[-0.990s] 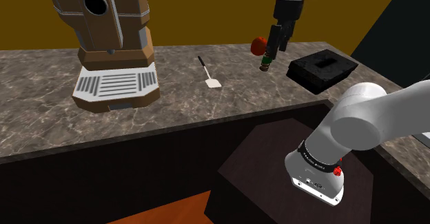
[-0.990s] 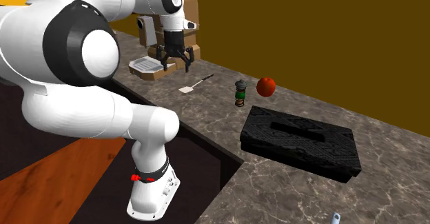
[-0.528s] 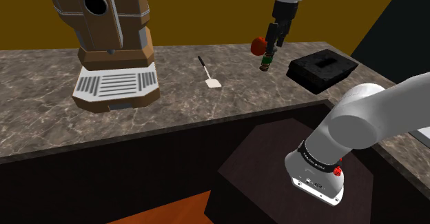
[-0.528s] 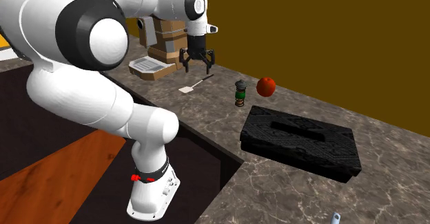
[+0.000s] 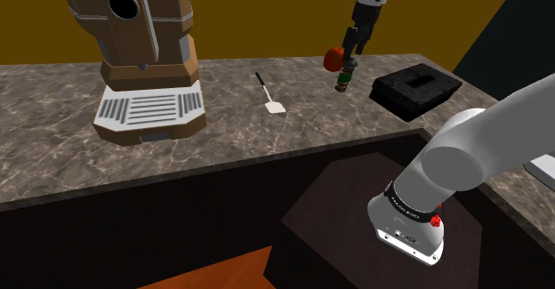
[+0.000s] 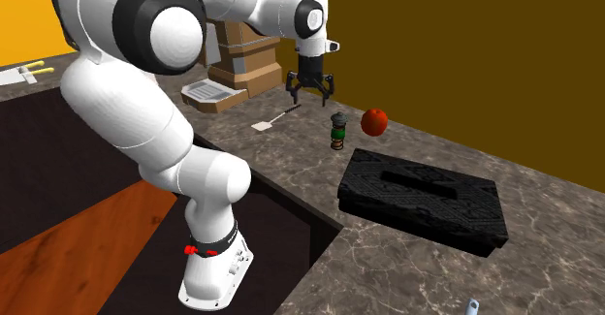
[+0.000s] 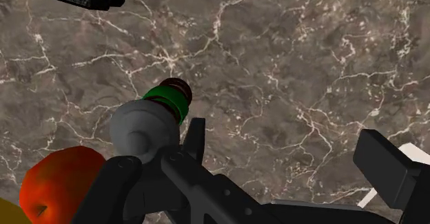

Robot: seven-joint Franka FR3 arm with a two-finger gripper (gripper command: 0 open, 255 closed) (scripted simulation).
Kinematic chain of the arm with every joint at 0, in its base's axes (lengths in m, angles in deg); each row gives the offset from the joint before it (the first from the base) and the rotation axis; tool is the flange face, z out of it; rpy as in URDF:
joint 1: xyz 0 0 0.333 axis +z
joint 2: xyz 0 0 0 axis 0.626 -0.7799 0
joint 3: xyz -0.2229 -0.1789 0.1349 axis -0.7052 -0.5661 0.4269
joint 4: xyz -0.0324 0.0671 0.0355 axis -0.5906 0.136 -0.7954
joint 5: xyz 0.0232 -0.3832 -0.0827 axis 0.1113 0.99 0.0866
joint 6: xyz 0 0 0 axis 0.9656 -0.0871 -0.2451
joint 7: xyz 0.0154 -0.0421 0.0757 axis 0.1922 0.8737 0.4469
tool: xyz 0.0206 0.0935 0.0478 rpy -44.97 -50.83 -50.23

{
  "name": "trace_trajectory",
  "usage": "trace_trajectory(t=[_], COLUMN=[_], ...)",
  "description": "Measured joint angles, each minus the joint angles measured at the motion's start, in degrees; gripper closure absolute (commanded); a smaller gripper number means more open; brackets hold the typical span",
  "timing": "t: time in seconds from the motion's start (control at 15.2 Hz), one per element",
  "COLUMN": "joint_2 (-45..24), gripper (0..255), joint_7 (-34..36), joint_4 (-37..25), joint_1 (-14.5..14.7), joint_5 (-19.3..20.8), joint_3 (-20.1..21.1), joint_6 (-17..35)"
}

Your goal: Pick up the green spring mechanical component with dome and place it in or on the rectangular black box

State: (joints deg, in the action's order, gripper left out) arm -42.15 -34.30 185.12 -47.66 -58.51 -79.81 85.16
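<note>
Approach step: jaws open, nothing gripped, hanging over the table (image 7: 289,71) above the target.

In the wrist view the jaws stood well apart, and the green spring component (image 7: 162,112) sat upright just outside one finger (image 7: 195,136), not in the gap, so I was off-centre. It stood on the table with its grey dome up, the red fruit (image 6: 374,121) just beside it and the black box (image 6: 422,199) near, on the second exterior view's right. The white spatula (image 6: 264,125) lay on the other side, apart. My read: pick not yet begun. Next move calls for shifting sideways until the dome sits between the fingers, then dropping straight down and closing below the dome, without bumping the fruit.
</note>
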Motion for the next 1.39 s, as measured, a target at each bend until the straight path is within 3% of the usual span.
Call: trace_trajectory(t=[0.53, 1.06, 1.39], joint_2=[-12.42, -16.23, -16.46], gripper=[0, 0, 0], joint_7=[-8.63, -10.45, -10.53], joint_4=[-9.04, -6.58, -6.22], joint_1=[-1.66, -1.94, -1.95], joint_5=[-3.58, -5.13, -5.23], joint_3=[-7.11, -8.33, -8.37], joint_6=[6.65, 13.02, 13.63])
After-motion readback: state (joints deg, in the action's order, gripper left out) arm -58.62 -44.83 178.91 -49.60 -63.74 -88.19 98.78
